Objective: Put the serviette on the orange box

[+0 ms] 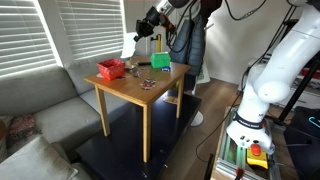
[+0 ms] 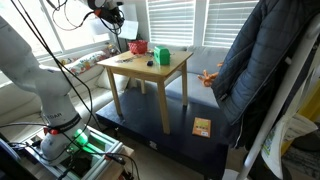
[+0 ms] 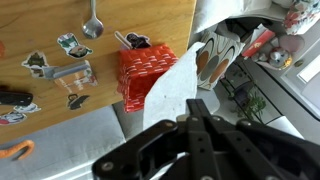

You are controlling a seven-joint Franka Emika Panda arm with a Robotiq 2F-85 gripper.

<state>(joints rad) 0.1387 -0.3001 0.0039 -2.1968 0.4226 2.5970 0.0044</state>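
Observation:
My gripper [image 3: 197, 108] is shut on the serviette [image 3: 168, 95], a limp white sheet that hangs from the fingertips. In the wrist view the sheet covers the right edge of the orange box [image 3: 142, 70], which sits at the table's edge. In both exterior views the gripper [image 1: 146, 24] [image 2: 113, 18] hovers well above the table with the serviette [image 1: 129, 47] dangling from it, above and beside the orange box [image 1: 111, 69] [image 2: 137, 47].
A bright green box [image 1: 161, 61] [image 2: 160, 56] stands on the wooden table [image 1: 150, 90]. A spoon [image 3: 93, 24] and several small flat pieces [image 3: 70, 72] lie on the tabletop. A grey sofa [image 1: 40, 95] is beside the table, and a hanging jacket [image 2: 260, 70] nearby.

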